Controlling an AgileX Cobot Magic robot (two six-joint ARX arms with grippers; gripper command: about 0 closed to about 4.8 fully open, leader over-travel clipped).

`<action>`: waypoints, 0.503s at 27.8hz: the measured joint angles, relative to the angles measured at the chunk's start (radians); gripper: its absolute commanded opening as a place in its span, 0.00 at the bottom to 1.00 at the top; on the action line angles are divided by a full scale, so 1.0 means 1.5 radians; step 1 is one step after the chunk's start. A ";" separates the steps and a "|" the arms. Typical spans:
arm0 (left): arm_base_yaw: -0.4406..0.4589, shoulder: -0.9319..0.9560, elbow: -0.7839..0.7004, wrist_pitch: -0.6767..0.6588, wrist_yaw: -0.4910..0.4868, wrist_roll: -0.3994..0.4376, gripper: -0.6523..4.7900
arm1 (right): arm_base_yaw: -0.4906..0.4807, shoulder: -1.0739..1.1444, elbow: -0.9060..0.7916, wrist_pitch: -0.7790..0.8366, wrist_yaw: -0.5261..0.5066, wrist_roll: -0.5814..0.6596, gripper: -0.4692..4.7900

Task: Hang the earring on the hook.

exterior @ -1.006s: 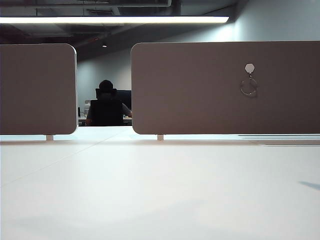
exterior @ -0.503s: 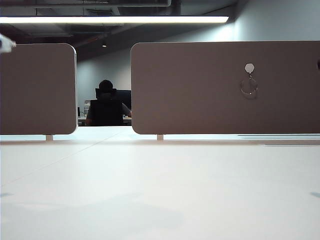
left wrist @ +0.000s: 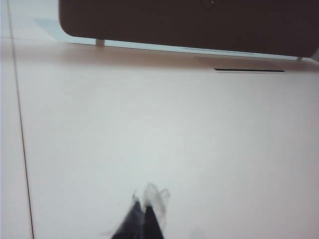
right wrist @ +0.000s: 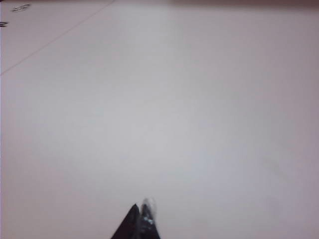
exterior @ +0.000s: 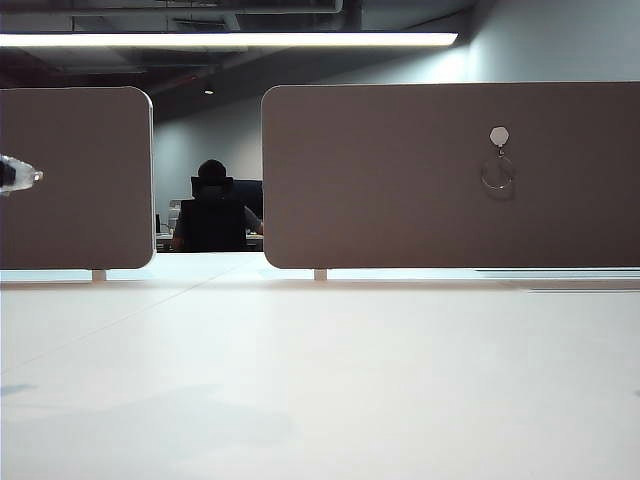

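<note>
Item, hook (exterior: 499, 135): pale hexagonal plate fixed high on the right panel (exterior: 400, 220); a thin prong runs down from it; we judge it set there so a loop can drop over the prong and hang free of the table (exterior: 320, 380).

Item, earring (exterior: 497, 173): silver wire hoop, hanging just below the hook against the panel; it appears to be carried by the prong, though the join is too small for us to confirm; by that reading the task looks done.

Item, left gripper (left wrist: 144, 214): jaws pressed together, nothing between them; over bare table, well apart from the hook; in the exterior view only its tip (exterior: 15, 175) shows at the left edge, in front of the left panel (exterior: 80, 200).

Item, right gripper (right wrist: 139, 216): clenched and empty; over bare table; not visible in the exterior view.

Containers: none in view; we see no tray, box or dish, though a couple of small dark things lie on the table past the seam.

We judge both arms held clear so the hoop hangs undisturbed.
</note>
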 measured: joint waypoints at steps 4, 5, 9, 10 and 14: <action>0.000 0.000 -0.008 -0.019 -0.001 0.001 0.11 | -0.001 0.000 -0.002 0.001 0.040 0.001 0.09; 0.000 0.000 -0.008 -0.022 -0.001 0.002 0.11 | -0.001 0.000 -0.002 0.001 0.039 0.006 0.10; 0.000 0.001 -0.007 -0.040 0.000 0.002 0.11 | -0.001 0.000 -0.002 -0.002 0.038 0.023 0.09; 0.000 0.001 -0.007 -0.042 0.000 0.002 0.11 | -0.001 0.000 -0.002 -0.002 0.038 0.024 0.09; 0.000 0.000 -0.006 -0.045 0.000 0.002 0.11 | -0.001 0.000 -0.002 -0.002 0.039 0.025 0.09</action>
